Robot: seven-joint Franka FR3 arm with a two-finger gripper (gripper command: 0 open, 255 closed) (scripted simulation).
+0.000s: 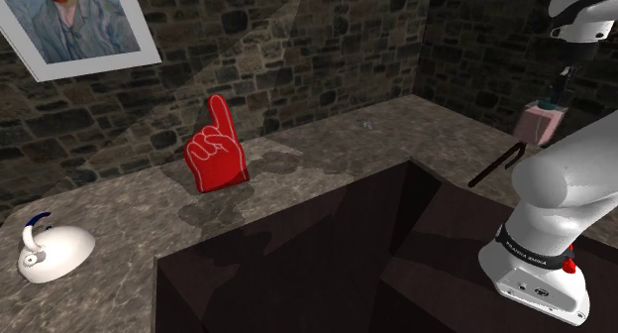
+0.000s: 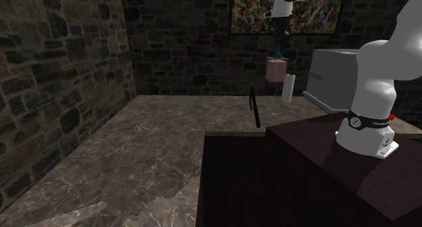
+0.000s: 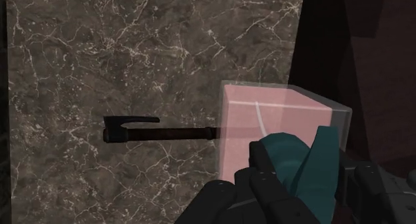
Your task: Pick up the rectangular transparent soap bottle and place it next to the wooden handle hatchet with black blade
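- The stand (image 1: 297, 272) sat in the shoulder view's lower foreground, with the stone counter (image 1: 119, 202) wrapping behind it and to its left
- The hatchet (image 1: 495, 167) lay flat on the counter at that view's right, behind the stand
- The soap bottle (image 1: 543, 123) hung in the air above the hatchet's handle end, clasped from above by the gripper (image 1: 560, 88)
- A foam hand (image 1: 213, 148) stood upright near the back wall, well left of the hatchet
- A kettle-like object (image 1: 51, 252) rested at the counter's far left
- A picture (image 1: 74, 24) hung on the wall above it
- In the second exterior view a roll (image 2: 288, 88) stood behind the hatchet, a box (image 2: 335, 73) just right of it
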